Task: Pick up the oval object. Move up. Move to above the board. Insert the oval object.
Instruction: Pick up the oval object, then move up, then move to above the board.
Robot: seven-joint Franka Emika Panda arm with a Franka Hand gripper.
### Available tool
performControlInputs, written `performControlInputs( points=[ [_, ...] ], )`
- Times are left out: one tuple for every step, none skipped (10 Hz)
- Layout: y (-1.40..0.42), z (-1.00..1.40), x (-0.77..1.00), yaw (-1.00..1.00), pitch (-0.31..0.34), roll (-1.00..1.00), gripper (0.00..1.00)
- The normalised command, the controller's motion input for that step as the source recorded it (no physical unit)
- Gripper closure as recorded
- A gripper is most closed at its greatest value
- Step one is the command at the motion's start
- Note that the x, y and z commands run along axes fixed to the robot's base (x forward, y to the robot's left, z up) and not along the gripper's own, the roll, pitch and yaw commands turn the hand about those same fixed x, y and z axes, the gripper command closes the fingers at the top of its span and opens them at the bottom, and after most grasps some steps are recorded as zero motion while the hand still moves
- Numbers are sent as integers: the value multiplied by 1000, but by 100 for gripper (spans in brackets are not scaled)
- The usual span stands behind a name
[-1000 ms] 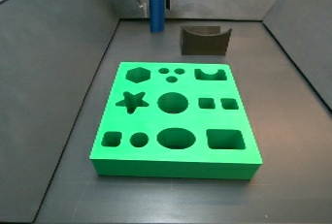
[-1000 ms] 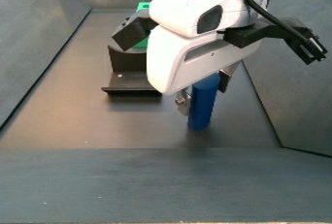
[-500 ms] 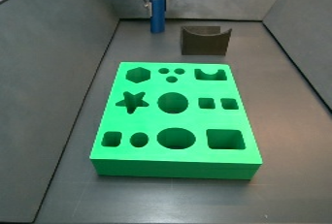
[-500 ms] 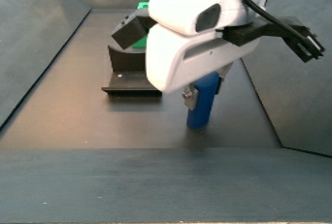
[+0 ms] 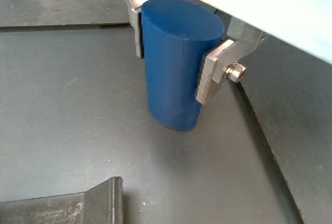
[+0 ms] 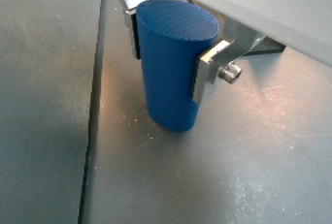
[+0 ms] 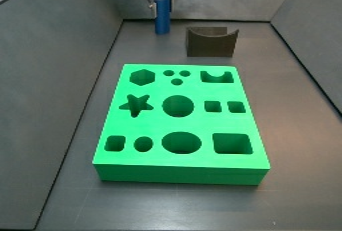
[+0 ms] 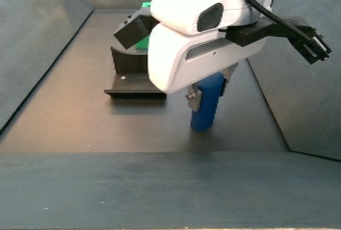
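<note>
Clamping the upright oval object [image 5: 178, 61], gripper [image 5: 174, 48] fingers [image 5: 215, 70] against its sides.

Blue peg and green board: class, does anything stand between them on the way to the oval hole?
Nothing visible does. The gripper clamps the blue peg at the far wall; the floor towards the green board is bare. The fixture stands off to the side.

The gripper [image 7: 162, 2] holds the oval object [image 7: 162, 17] upright beyond the board [image 7: 182, 121], beside the fixture [image 7: 211, 41].
</note>
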Motion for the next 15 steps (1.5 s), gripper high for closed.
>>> performControlInputs(
  points=[
    [0, 0, 0, 0, 0, 0, 100],
    [0, 833, 0, 0, 0, 0, 100],
    [46, 813, -47, 47, 17, 1, 100],
    [33, 708, -71, 39, 45, 3, 100],
    [12, 529, -50, 19, 50, 24, 100],
    [4, 376, -36, 10, 58, 41, 100],
    [0, 217, -27, 5, 68, 57, 100],
    [142, 1000, -16, -136, 272, 274, 100],
    [139, 1000, -17, -122, 281, 262, 100],
    [128, 1000, -15, -86, 271, 235, 100],
    [114, 1000, -9, -23, 225, 183, 100],
    [110, 1000, -10, 7, 187, 152, 100],
    [97, 1000, -9, 31, 144, 118, 100],
    [93, 1000, -9, 37, 133, 113, 100],
    [80, 1000, -6, 42, 118, 111, 100]
  ],
)
